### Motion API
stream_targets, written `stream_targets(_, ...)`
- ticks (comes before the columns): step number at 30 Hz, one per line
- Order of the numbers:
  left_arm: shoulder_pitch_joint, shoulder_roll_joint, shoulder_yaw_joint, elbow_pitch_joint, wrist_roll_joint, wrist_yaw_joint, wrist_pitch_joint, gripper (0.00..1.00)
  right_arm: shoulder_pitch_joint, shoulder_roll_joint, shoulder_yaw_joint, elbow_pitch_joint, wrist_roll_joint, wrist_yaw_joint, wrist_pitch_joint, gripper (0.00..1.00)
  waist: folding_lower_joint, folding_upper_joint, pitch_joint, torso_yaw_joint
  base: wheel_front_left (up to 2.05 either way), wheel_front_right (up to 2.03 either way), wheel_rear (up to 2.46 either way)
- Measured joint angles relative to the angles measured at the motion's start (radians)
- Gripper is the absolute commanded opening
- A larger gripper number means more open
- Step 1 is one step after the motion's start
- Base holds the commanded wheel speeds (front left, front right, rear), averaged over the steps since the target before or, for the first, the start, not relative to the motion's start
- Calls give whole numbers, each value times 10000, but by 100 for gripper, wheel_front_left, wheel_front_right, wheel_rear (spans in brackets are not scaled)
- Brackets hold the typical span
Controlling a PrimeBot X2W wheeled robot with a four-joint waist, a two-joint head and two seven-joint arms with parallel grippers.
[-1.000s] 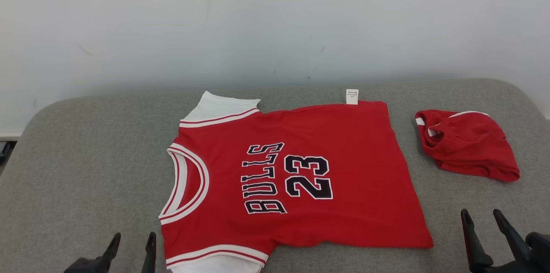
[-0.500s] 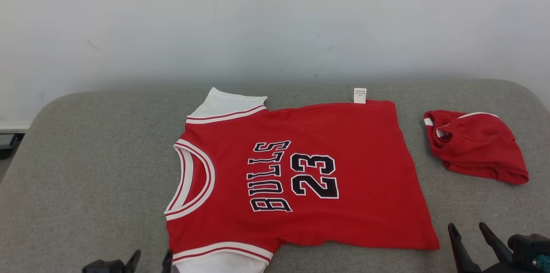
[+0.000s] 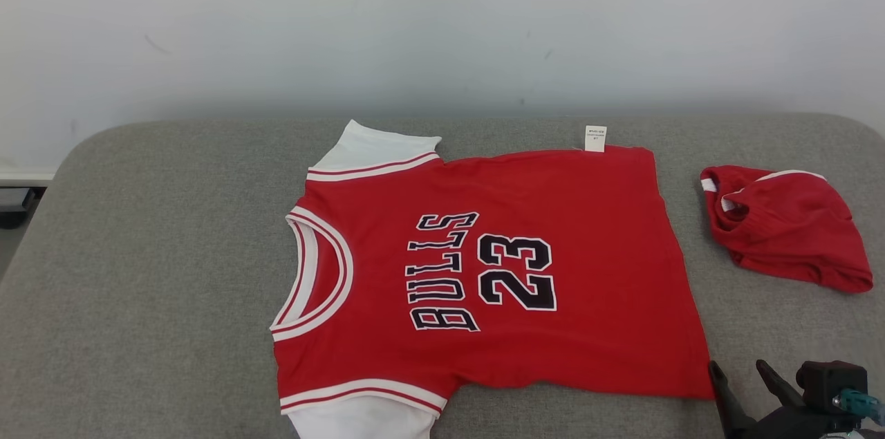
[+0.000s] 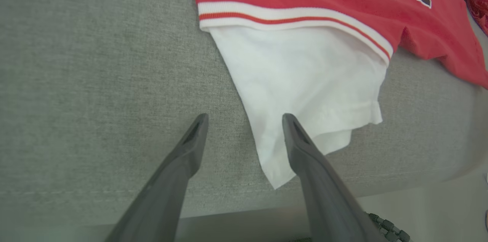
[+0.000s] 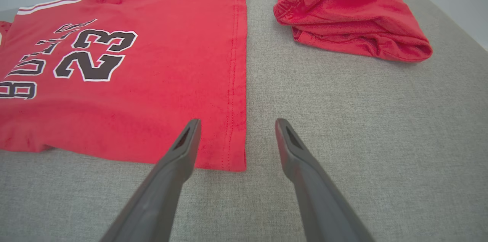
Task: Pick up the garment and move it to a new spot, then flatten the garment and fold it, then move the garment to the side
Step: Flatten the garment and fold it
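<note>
The garment (image 3: pixel 484 273) is a red jersey with "BULLS 23" in black. It lies flat on the grey padded surface (image 3: pixel 159 252), neck to the left and hem to the right. My right gripper (image 3: pixel 736 366) stands open at the lower right, just off the hem's near corner. In the right wrist view the right gripper (image 5: pixel 238 122) has its open fingers either side of the hem edge of the garment (image 5: pixel 114 82). My left gripper (image 4: pixel 244 118) is open, its right finger over the white sleeve (image 4: pixel 305 78) near the surface's front edge.
A bunched pair of red shorts (image 3: pixel 785 225) lies on the right side of the surface, apart from the jersey; it is also in the right wrist view (image 5: pixel 350 24). A pale wall (image 3: pixel 442 24) rises behind. The surface's front edge (image 4: pixel 228 196) runs just below the sleeve.
The head camera has shifted, so the whole scene sits further right. The left gripper has dropped out of the head view's bottom edge. The right gripper has moved left and down, closer to the hem corner.
</note>
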Motion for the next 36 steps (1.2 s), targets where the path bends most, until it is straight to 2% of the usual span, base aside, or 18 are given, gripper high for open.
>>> stream_targets(6, 6, -96, -52, 96, -522, -226, 673, 100, -163, 6, 73, 180, 0, 0, 174, 100, 0, 0, 35, 48, 0, 0, 0)
stream_targets(9, -9, -82, -173, 151, -451, -232, 918, 100, -244, 10, 132, 259, -4, 0, 265, 100, 0, 0, 84, 71, 0, 0, 0)
stream_targets(19, -85, -104, -314, 529, -408, -251, 1250, 100, -754, 113, 414, 817, -144, 0, 616, 100, 0, 0, 189, 22, 0, 0, 0)
stream_targets(30, -525, -414, -322, 1043, -617, -309, 1417, 100, -1230, 370, 619, 1691, -198, 0, 966, 100, 0, 0, 416, -32, 0, 0, 0)
stream_targets(31, -554, -439, -322, 1089, -662, -313, 1417, 93, -1229, 407, 621, 1789, -192, 0, 974, 100, 0, -1, 427, -23, 0, 0, 0)
stream_targets(32, -644, -454, -362, 1166, -692, -318, 1467, 43, -1222, 433, 610, 1858, -171, 0, 1035, 69, 0, -1, 439, -6, 0, 0, 0)
stream_targets(33, -705, -454, -368, 1200, -692, -320, 1488, 0, -1242, 456, 633, 1937, -167, 0, 1058, 9, 0, -1, 453, 13, 0, 0, 0)
stream_targets(34, -713, -464, -364, 1233, -723, -330, 1488, 0, -1252, 474, 642, 2010, -167, 0, 1093, 0, 0, 0, 468, 30, 0, 0, 0)
stream_targets(36, -762, -445, -353, 1367, -777, -374, 1490, 0, -1302, 510, 669, 2125, -165, 4, 1135, 0, 0, 0, 496, 70, 0, 0, 0)
